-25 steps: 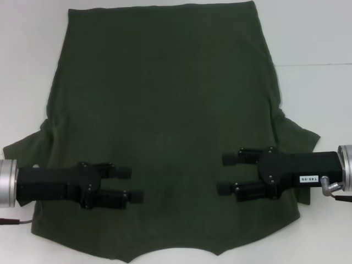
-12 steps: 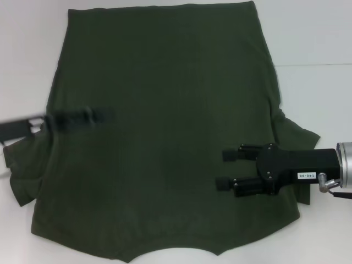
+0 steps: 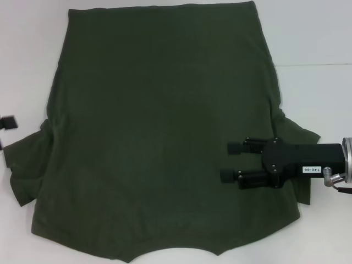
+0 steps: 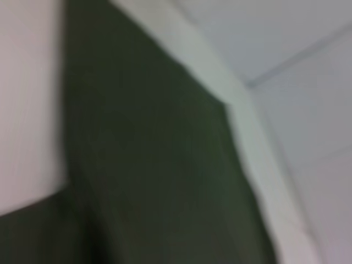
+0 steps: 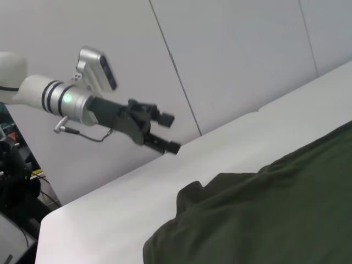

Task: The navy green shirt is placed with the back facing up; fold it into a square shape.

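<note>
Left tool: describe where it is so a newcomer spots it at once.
Start from the navy green shirt spread over the white table. The right tool hovers open above the shirt's right side. The left tool is the one raised clear off the shirt's left edge, also open.

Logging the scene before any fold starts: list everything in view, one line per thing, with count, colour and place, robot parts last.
navy green shirt: one, dark olive green, spread flat with a plain side up over most of the table, both sleeves rumpled at its edges.
table: one, white, under the shirt, bare at the shirt's sides.
wall: white panels, behind the table in the right wrist view.
left gripper: one, black on a silver and white arm, open, raised off the table beyond the shirt's left sleeve, only its fingertips at the head view's left edge.
right gripper: one, black, open, over the shirt's right part beside the right sleeve, fingers pointing inward.
</note>
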